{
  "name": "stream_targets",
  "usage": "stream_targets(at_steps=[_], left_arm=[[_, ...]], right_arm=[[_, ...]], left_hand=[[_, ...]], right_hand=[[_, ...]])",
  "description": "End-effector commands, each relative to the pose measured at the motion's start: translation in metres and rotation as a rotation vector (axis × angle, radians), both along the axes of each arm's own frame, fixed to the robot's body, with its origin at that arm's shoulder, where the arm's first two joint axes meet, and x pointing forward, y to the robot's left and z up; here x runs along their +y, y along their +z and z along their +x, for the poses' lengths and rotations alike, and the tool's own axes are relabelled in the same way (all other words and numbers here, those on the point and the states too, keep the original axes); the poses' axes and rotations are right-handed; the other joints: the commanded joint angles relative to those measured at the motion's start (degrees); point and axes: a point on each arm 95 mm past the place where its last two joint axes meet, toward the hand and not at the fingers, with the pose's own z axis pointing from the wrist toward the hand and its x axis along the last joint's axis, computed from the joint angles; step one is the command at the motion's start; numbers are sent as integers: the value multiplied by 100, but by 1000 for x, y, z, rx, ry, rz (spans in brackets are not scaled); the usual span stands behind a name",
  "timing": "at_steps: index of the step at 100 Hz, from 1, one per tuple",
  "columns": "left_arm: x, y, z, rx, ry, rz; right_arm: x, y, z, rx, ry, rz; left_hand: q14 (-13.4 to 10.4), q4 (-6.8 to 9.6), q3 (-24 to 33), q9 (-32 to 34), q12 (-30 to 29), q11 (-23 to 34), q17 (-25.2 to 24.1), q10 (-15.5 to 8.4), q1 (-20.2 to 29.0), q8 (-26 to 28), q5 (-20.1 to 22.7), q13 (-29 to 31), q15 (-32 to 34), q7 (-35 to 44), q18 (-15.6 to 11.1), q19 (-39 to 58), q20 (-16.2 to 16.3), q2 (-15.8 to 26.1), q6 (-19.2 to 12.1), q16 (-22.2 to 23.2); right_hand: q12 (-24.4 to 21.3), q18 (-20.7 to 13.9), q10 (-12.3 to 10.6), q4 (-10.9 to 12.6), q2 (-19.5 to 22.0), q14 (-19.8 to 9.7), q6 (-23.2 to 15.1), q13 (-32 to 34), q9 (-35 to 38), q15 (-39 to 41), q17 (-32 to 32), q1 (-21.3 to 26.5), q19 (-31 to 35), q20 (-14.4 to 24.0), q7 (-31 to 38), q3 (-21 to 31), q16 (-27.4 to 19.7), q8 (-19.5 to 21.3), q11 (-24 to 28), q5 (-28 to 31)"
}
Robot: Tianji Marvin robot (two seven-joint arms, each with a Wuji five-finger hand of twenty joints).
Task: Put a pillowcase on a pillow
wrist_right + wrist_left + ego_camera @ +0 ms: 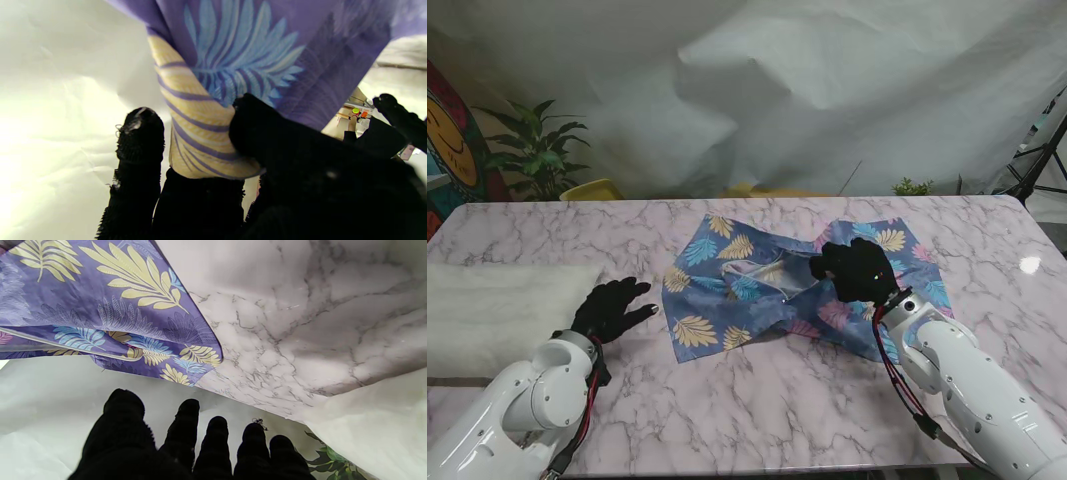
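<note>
Pillowcase (pixel 757 285) cloth, blue-purple with leaf prints, lies rumpled in the middle of the marble table (pixel 757 410), its long side running left to right across the robot's front. A pale inner lining shows near the centre, so I'd guess the opening faces up and a little toward the left, though the folds make that hard to confirm. The pillow (pixel 497 310), plain white, rests at the far left edge of the table, well apart from the cloth, also lying lengthways left to right.

The right hand (pixel 855 270) sits on the right half of the cloth, and its wrist view shows fingers (pixel 260 140) pinching a fold of fabric. The left hand (pixel 612 308) hovers between pillow and cloth with fingers spread, holding nothing.

To do this step well, I'd say the right hand should lift only one layer at the hem, so the mouth gapes instead of dragging the whole case. The left hand then needs the opposite lip, or the pillow's near end, lined up with that opening. Grabbing both layers together would seal the mouth.
</note>
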Motion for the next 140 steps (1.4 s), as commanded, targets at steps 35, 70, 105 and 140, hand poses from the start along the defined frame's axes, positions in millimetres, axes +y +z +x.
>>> stream_targets(at_steps=[35,70,105,140], left_arm=[[7,13,12,-8,-56,-22],[62,72,4,-17,-118,241],[128,44,-18,90,-77,399],[171,36,-52,309,-72,618]], right_arm=[[2,28,16,29,62,-12],[36,3,39,119,148,27],[41,-10,44,160,152,42],[35,-8,39,176,129,45]], left_hand=[[9,62,-43,-6,65,39,12,7,157,31,48,-22,54,34,6,105,80,-41,-53,42],[124,-71,-134,-854,-137,-844,-308,174,-1257,-160,-1163,-628,-833,-568,58,-220,-206,-639,169,-114],[269,-148,-95,-946,-845,-953,-323,498,-1534,-1775,-1350,-716,-1000,-1052,251,-269,-826,-1027,490,-882],[583,-202,-82,-964,-847,-957,-368,764,-1601,-1798,-1354,-752,-1001,-1039,484,-328,-948,-1270,414,-905]], right_hand=[[5,-108,113,84,15,-148,97,299,127,-151,192,186,21,100,210,265,151,-152,-160,123],[26,-109,131,89,-2,-149,117,338,172,-198,215,180,14,126,214,287,206,-198,-206,137],[67,-110,140,73,-26,-152,122,342,188,-200,215,165,6,147,215,329,250,-229,-214,170],[90,-110,147,71,-16,-150,126,342,178,-188,215,169,1,156,218,329,267,-235,-218,169]])
